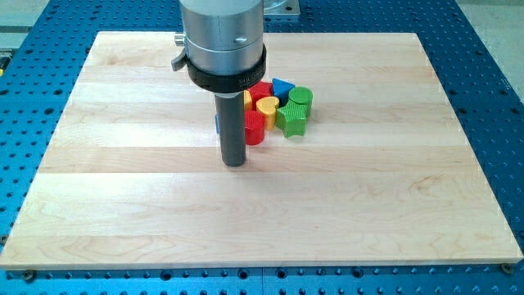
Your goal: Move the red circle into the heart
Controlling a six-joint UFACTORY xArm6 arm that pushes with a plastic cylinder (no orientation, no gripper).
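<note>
The red circle is a ribbed red cylinder at the lower left of a tight cluster of blocks near the board's middle top. Just above it sits a yellow block with a rounded top that may be the heart; it touches the red circle. My tip rests on the board just left of and below the red circle, with the rod's side close against it. The rod hides part of the cluster's left side.
The cluster also holds a second red block, a blue triangle, a green circle, a green star-like block, a yellow sliver and a blue edge behind the rod. The wooden board lies on a blue perforated table.
</note>
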